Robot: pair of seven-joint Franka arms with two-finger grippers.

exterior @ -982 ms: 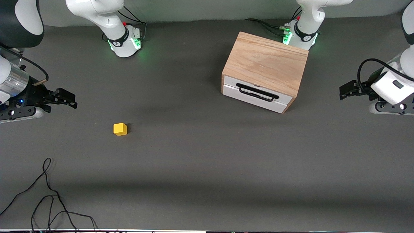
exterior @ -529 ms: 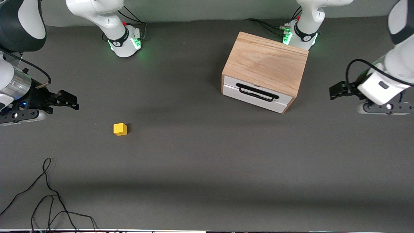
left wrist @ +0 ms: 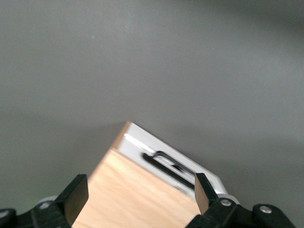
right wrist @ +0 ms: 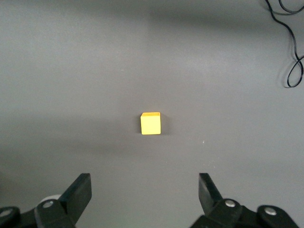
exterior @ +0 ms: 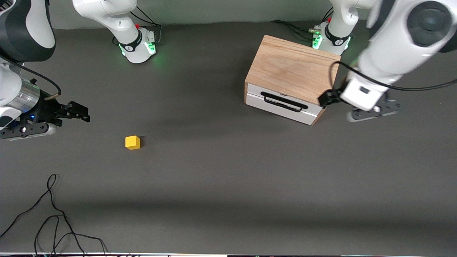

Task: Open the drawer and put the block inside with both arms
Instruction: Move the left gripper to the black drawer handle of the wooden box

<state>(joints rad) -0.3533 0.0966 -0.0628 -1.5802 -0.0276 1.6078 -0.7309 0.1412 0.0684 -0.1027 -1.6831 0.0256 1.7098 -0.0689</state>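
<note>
Block [right wrist: 151, 123] ahead of open right hand [right wrist: 145, 192]

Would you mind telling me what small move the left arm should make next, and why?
Probably swing the left tool, open, from the cabinet's corner to the black handle: the drawer is shut. The right tool hangs open short of the block.

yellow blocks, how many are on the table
1. The block sits on the table toward the right arm's end, nearer the front camera than the cabinet. The closed drawer could hide others.
</note>
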